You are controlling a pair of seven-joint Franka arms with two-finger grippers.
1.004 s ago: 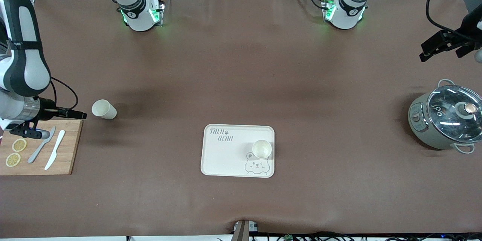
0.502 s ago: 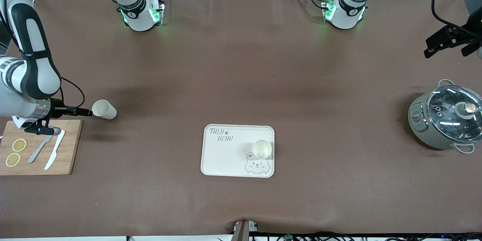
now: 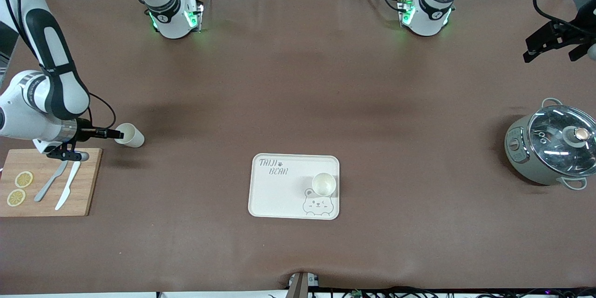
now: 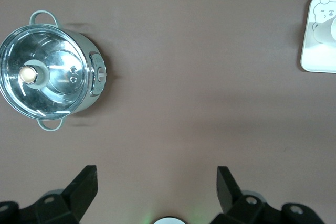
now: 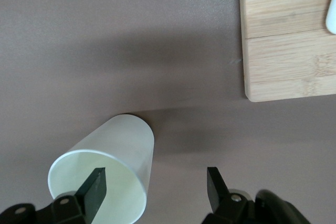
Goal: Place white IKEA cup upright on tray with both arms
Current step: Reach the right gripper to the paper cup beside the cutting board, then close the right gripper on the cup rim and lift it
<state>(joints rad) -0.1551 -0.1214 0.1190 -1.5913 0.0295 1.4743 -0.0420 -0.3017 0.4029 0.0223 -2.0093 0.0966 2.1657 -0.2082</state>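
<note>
A white cup (image 3: 131,135) lies on its side on the brown table, beside the cutting board, mouth toward my right gripper (image 3: 119,135). In the right wrist view this cup (image 5: 113,153) has its rim wall between my open right gripper's (image 5: 156,187) fingers: one fingertip (image 5: 94,184) shows in front of the mouth, the other is outside. A second white cup (image 3: 323,183) stands upright on the cream bear tray (image 3: 279,191), by the bear drawing. My left gripper (image 3: 549,44) is open and empty, up over the left arm's end of the table; its wrist view shows the tray (image 4: 315,51).
A wooden cutting board (image 3: 51,195) with lemon slices, and two knives lies at the right arm's end; its corner shows in the right wrist view (image 5: 286,35). A grey pot with a glass lid (image 3: 551,144) stands at the left arm's end and shows in the left wrist view (image 4: 50,77).
My right gripper has moved from over the cutting board's edge to the lying cup's mouth. My left gripper has drifted slightly toward the table's end. The cups have not moved.
</note>
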